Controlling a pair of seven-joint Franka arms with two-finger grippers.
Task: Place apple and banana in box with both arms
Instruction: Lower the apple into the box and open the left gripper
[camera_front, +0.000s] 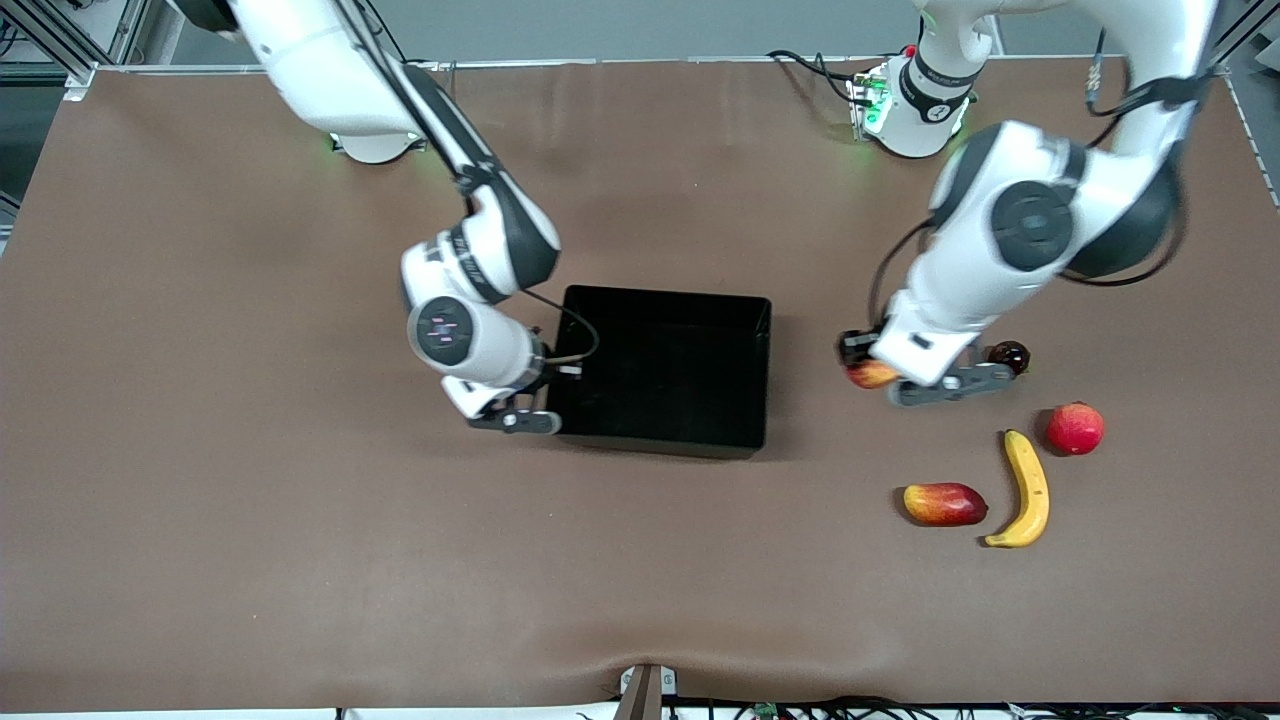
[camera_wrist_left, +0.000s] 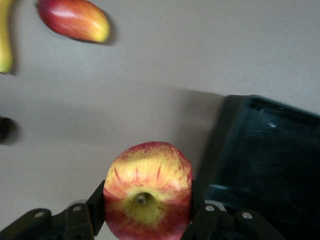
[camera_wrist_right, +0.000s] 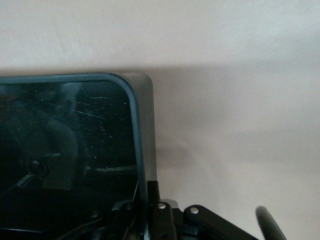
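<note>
Apple (camera_wrist_left: 148, 192) sits clamped in the left gripper (camera_front: 872, 375), held over bare desk (camera_front: 250, 560) at centre right of the front frame, between the box (camera_front: 665, 440) and the loose fruit. Carry it level across the box's near wall and release only once it hangs well inside, low enough not to bounce out. At frame centre the right gripper (camera_front: 528, 421) is clenched on the box's wall, steadying it. Lower right, the banana (camera_front: 1028, 487) lies untouched on the desk.

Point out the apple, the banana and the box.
apple (camera_wrist_left: 148, 192), left wrist view, on its yellow stem end.
banana (camera_front: 1027, 487), front view, mid-curve.
box (camera_front: 745, 375), front view, on its wall toward the left arm's end.
</note>
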